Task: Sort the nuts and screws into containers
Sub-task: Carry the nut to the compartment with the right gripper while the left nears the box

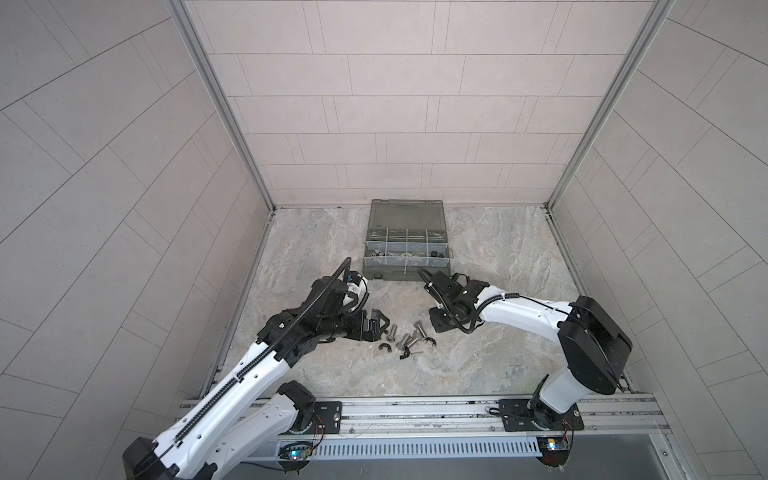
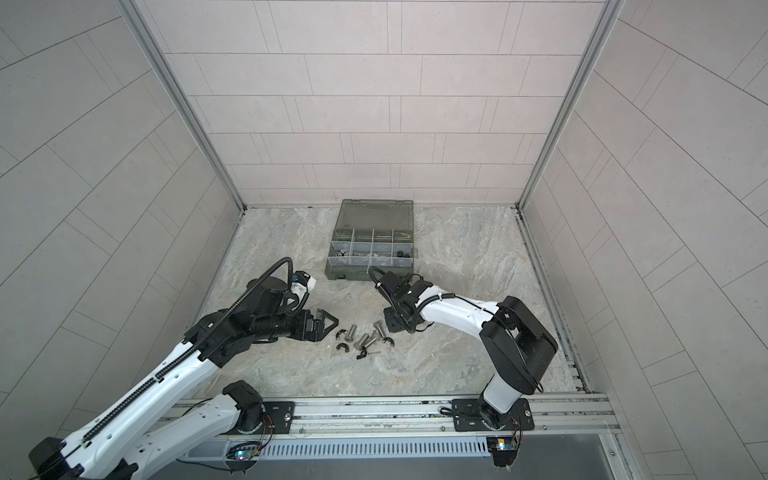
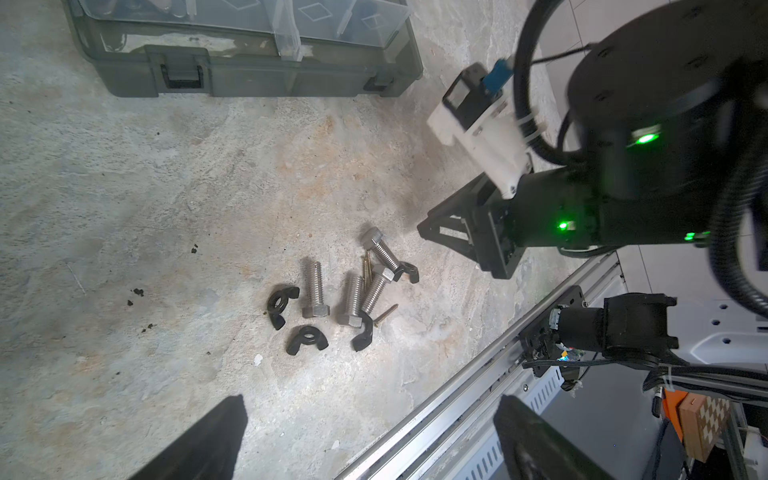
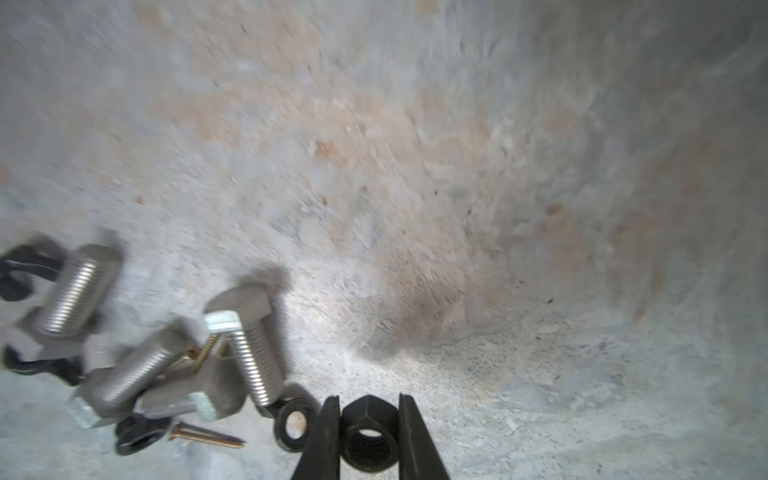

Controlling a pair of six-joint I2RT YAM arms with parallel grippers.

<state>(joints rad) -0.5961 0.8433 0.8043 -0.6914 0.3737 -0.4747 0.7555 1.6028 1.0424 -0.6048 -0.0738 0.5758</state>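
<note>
From my feed: marble bench, organiser case open at back. Left end effector spread wide, empty, beside pile. Right end effector clamped on black hex nut, right next to silver bolts and black wing nuts lying mid-bench.

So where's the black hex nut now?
In the right wrist view, the black hex nut is clamped in the right gripper, just beside the silver bolts.

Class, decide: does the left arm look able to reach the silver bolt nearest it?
Probably yes: the left end effector is open close beside the bolt, which lies uncovered.
</note>
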